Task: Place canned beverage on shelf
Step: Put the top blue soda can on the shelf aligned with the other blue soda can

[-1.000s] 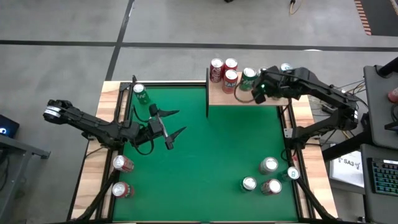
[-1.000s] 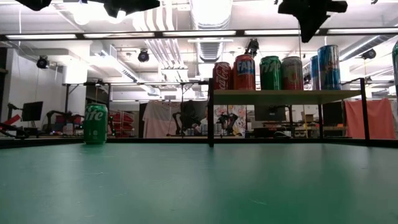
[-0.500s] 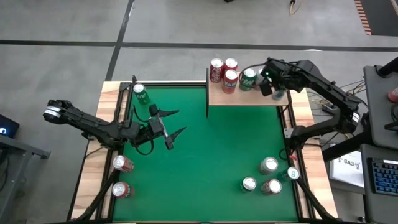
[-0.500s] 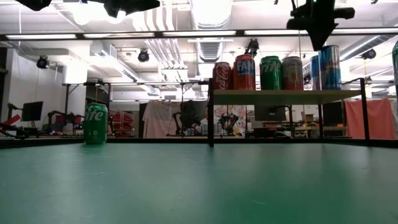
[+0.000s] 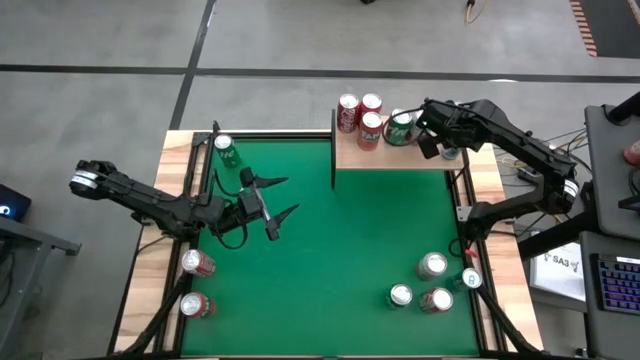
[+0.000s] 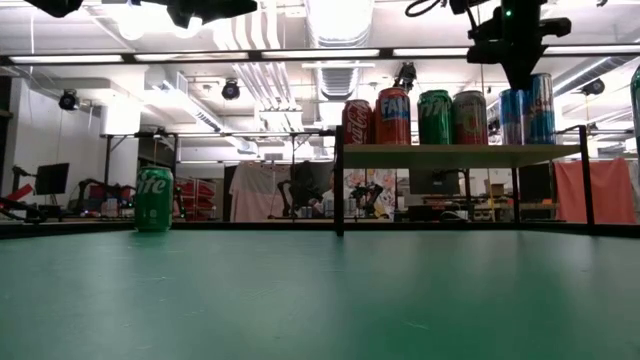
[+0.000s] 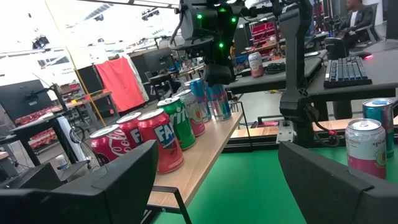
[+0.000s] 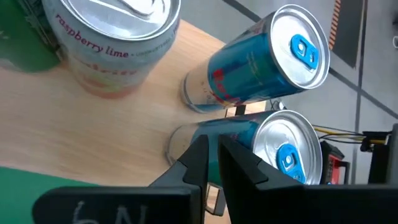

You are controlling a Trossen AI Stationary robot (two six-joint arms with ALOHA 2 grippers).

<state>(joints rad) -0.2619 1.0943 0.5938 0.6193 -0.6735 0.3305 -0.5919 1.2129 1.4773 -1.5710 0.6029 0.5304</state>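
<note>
- High view: the right gripper (image 5: 424, 140) has moved from the green can toward the far right end of the small light-wood shelf on black posts (image 5: 395, 160), and it now hangs over the blue cans there. Its fingers are clenched and hold nothing. The left gripper (image 5: 283, 198) has not moved; it waits over the green felt counter (image 5: 340, 250) with its fingers spread apart and empty.
- Low view: the right gripper (image 6: 520, 75) has shifted to the right and now stands in front of the tall blue canned beverage (image 6: 537, 108), which is upright at the right end of the row on the shelf (image 6: 460, 152).
- Left wrist view: the row of cans on the shelf (image 7: 193, 171) stands upright, with the right gripper (image 7: 214, 76) above its far end.
- Right wrist view: two blue cans (image 8: 261, 62) stand on the wood, close together, below the closed fingers (image 8: 200, 158).
- Judgement: this can is placed and released; several cans remain on the counter for the next turns.
</note>
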